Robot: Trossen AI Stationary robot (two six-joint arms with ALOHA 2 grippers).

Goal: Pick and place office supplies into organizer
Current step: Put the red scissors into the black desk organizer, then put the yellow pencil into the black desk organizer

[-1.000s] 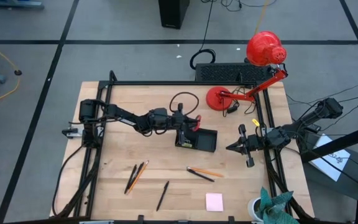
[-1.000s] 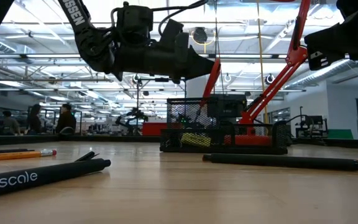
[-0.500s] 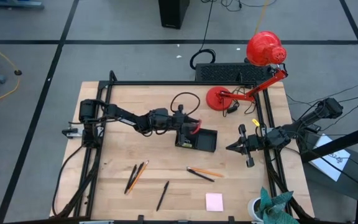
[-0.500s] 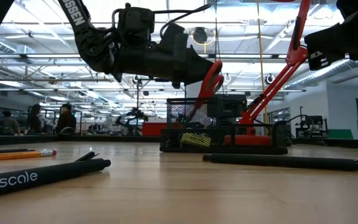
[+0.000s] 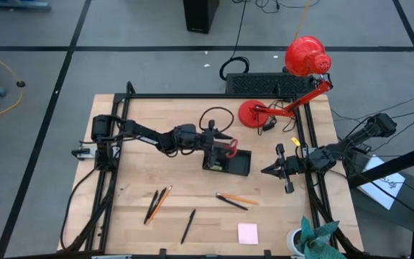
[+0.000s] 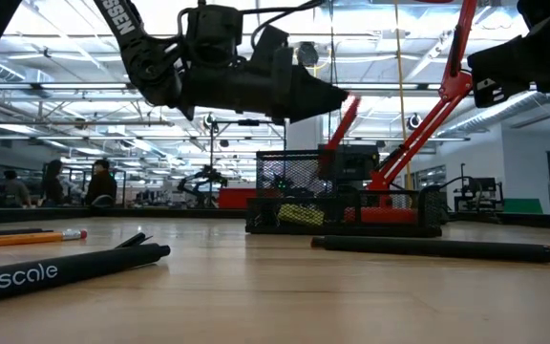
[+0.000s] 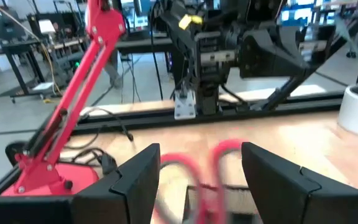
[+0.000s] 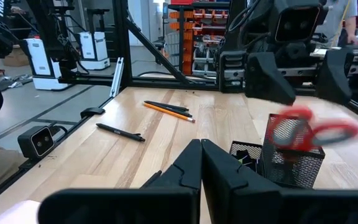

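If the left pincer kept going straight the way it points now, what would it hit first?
Probably the scissors: the left pincer, open, points right over the organizer, and their red handles lie just ahead of its fingers. Beyond them, the right pincer; depth is unclear.

The scissors have red handles. The organizer is black wire mesh, with something yellow-green inside in the low view. The worktop is pale wood grain. At 5 o'clock lies a pale pink sticky-note pad. The pencils are orange, the pens black. At 1 o'clock stands a red lamp.
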